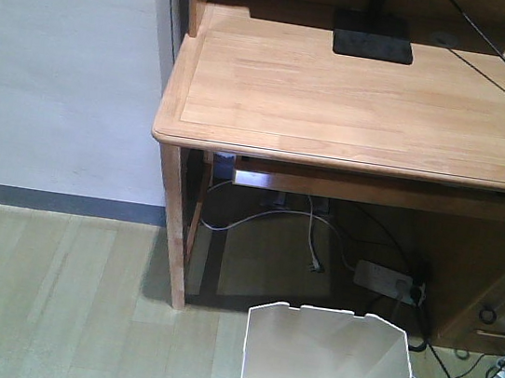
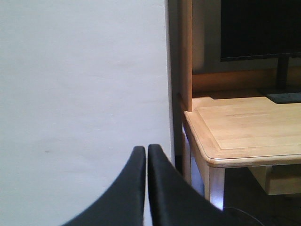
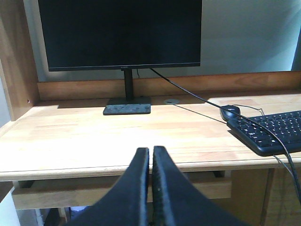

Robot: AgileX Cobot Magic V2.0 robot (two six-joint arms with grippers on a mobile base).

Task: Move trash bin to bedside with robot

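— What fills most of the front view?
— A light wooden desk, standing on a pale plank floor against a white wall. A black monitor sits at the back of the desktop on a flat black base.

— And the trash bin?
— The white trash bin stands upright on the floor at the bottom edge of the front view. It is in front of the desk's open underside, to the right of the desk's left leg and apart from it.

— Anything smaller?
— A black keyboard lies at the desk's right end, with a black mouse just beside its far corner. A white power strip lies under the desk among loose cables.

— The pincers?
— The left gripper has its two black fingers pressed together with nothing between them, pointing at the wall beside the desk's corner. The right gripper is likewise closed and empty, aimed at the desk edge below the monitor.
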